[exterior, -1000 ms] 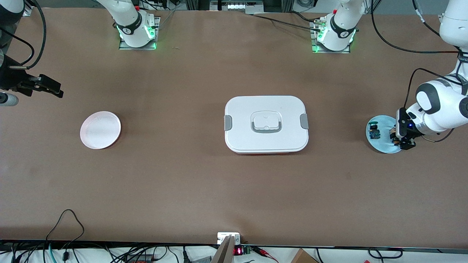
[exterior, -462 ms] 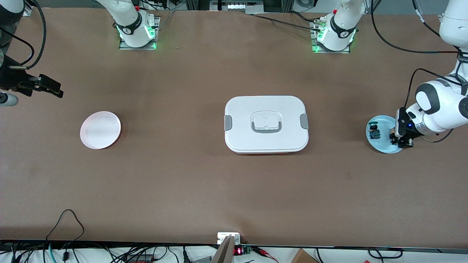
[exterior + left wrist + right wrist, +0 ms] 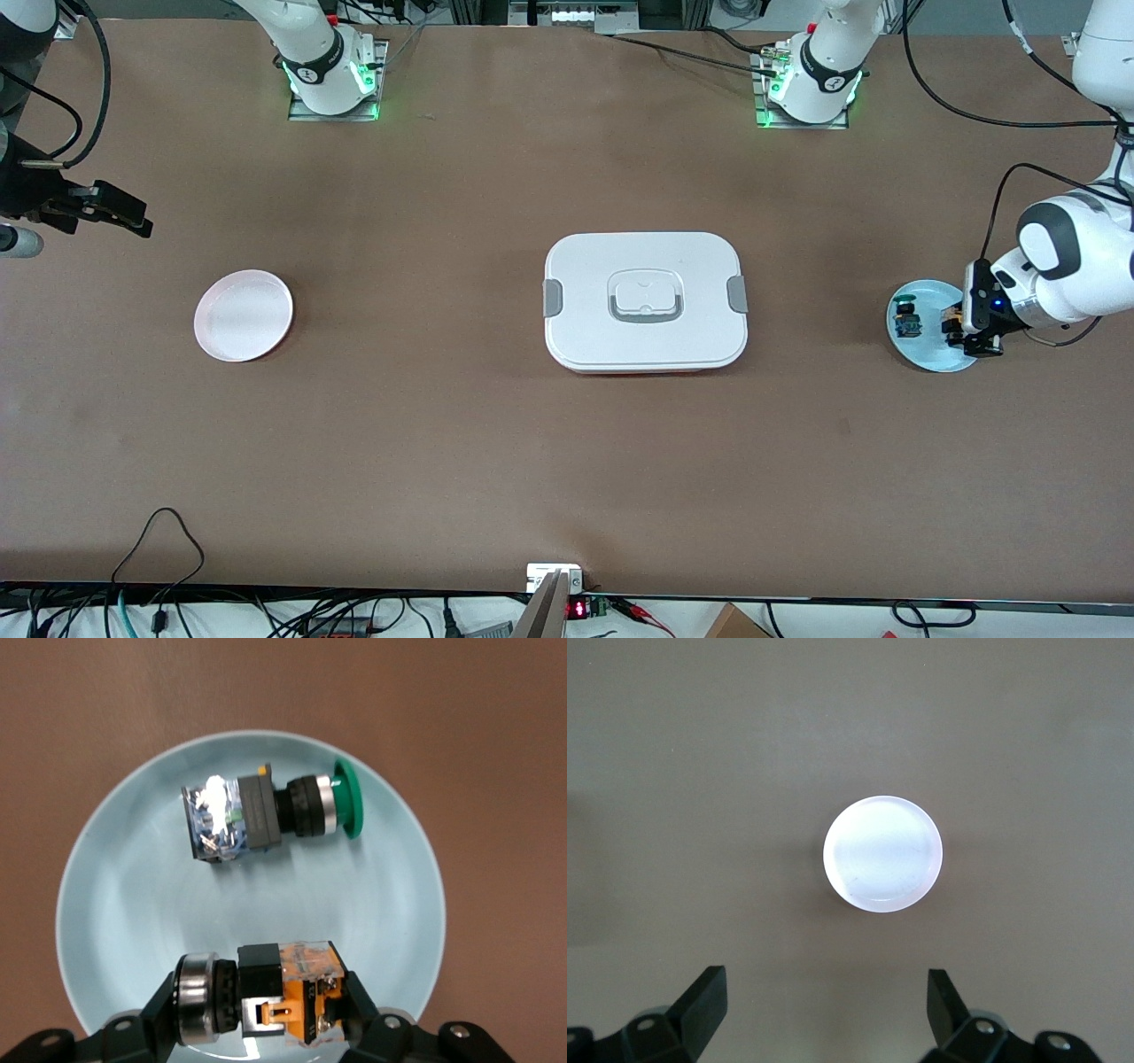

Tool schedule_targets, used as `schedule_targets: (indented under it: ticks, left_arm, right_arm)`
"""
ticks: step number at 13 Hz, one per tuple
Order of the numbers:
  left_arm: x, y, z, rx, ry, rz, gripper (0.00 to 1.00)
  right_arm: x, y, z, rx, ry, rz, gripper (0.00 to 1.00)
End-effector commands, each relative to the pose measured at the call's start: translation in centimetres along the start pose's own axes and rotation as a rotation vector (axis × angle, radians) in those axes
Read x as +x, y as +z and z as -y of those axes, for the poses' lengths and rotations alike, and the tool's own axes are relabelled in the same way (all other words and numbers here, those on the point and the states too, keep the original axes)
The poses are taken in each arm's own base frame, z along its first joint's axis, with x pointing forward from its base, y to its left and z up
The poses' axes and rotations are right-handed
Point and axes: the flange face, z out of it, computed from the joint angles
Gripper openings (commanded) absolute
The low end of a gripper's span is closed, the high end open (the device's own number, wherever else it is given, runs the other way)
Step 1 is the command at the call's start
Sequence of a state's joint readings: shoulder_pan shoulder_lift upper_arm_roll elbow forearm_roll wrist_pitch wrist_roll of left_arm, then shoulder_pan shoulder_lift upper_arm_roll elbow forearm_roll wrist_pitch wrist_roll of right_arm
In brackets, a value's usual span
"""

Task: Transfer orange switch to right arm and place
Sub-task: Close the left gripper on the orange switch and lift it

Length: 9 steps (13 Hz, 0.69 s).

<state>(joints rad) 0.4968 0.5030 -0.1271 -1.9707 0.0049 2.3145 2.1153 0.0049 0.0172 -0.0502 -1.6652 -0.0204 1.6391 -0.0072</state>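
The left gripper (image 3: 266,1028) grips the tiny orange-bodied, silver-collared switch (image 3: 261,1003) crosswise between its fingers, over the pale blue round plate (image 3: 115,930). The right gripper (image 3: 824,1014) waits spread open, well apart, over the table near the pink plate (image 3: 882,853).

Glossy white left arm (image 3: 1067,266) with rounded grey-black joint bands, black cables looping off it, a blue light by its black tool (image 3: 972,335); both bases glow green.
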Motion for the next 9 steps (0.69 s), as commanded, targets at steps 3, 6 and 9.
schedule_targets:
  ticks: [3, 6, 9]
  left_arm:
    - [6.6, -8.6, 4.1, -0.079, 0.004, -0.306, 0.00]
    - [14.9, -11.0, 6.5, -0.133, -0.086, -0.595, 0.00]
    - [26.2, -13.2, 9.1, -0.207, -0.184, -0.857, 0.00]
  right_arm:
    - [0.9, 1.1, 0.3, 0.010, -0.011, 0.016, 1.00]
    - [1.8, 2.7, 0.7, 0.012, -0.019, 0.036, 1.00]
    - [2.3, 3.5, 0.9, 0.016, -0.019, 0.036, 1.00]
